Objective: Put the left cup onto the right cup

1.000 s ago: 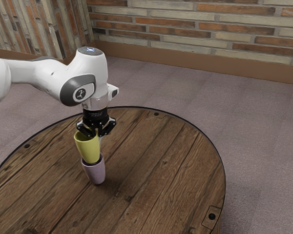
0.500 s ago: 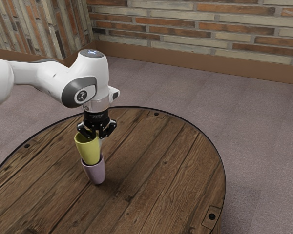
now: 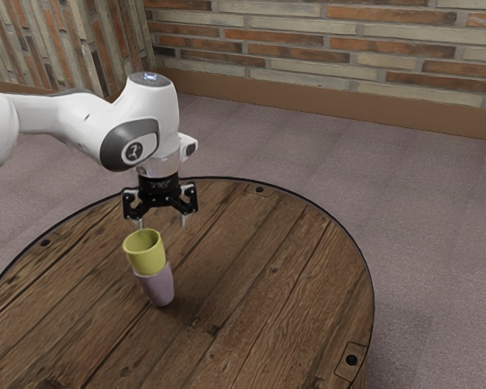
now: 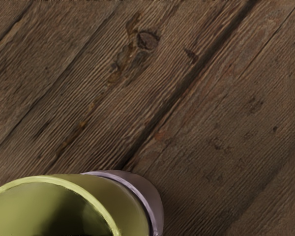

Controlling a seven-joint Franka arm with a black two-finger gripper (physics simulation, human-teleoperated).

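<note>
Tabletop point(image 3: 267, 275): end effector point(image 3: 159, 217) now seemingly off yellow cup point(image 3: 143, 251)

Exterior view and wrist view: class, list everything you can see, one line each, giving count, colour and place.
yellow-green cup: one, yellow-green, nested in the lilac cup, leaning
lilac cup: one, lilac, standing on the table
table: one, dark brown wood, black rim, under both cups
carpet: one, grey-mauve, around the table
brick wall: one, red-brown and tan, behind the table
arm: one, white and grey, from the exterior view's left
gripper: one, black, open, above the yellow-green cup
</note>
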